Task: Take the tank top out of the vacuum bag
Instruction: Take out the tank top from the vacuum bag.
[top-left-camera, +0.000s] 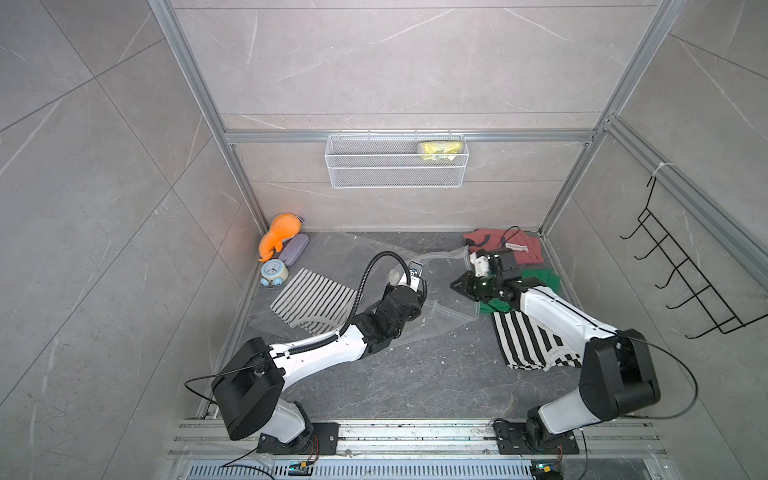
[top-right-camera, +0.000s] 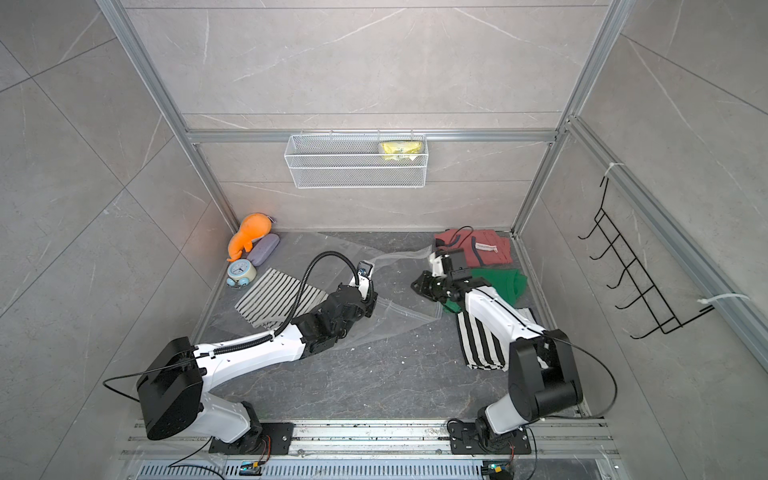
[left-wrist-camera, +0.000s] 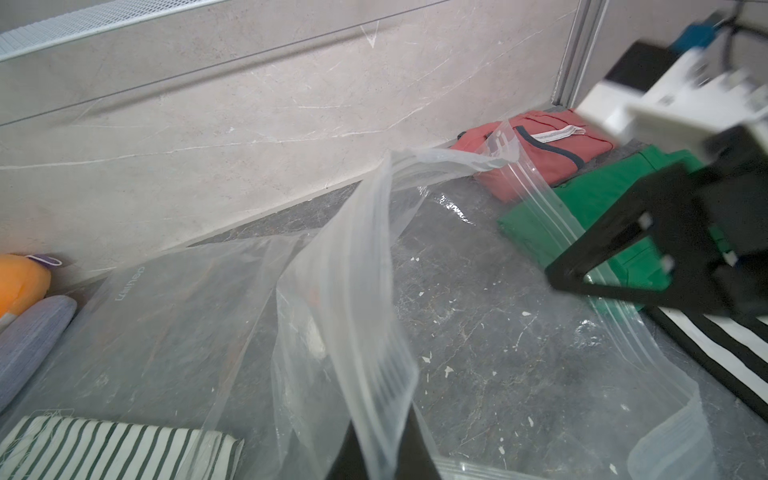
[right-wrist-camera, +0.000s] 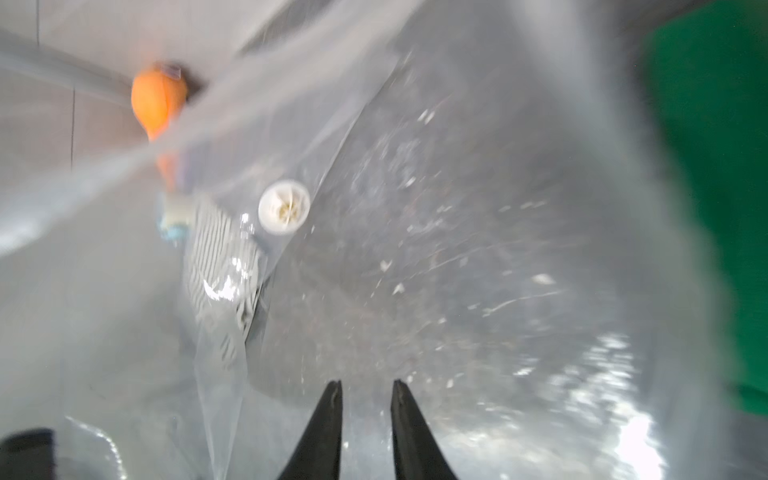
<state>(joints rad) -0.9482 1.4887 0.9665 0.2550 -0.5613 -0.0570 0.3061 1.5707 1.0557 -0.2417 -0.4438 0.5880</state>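
left wrist view has the left fingers (left-wrist-camera: 420, 455) clenched on the zip edge of the vacuum bag (left-wrist-camera: 353, 282), the striped tank top (left-wrist-camera: 116, 449) lying deep inside it, while the parted right fingers (right-wrist-camera: 326, 432) at its mouth may snag plastic instead of cloth.

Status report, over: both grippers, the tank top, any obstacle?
Left gripper shut on upper lip of vacuum bag, held up. Right gripper open at the mouth, empty. Striped tank top inside, at far end. No obstacle seen between.
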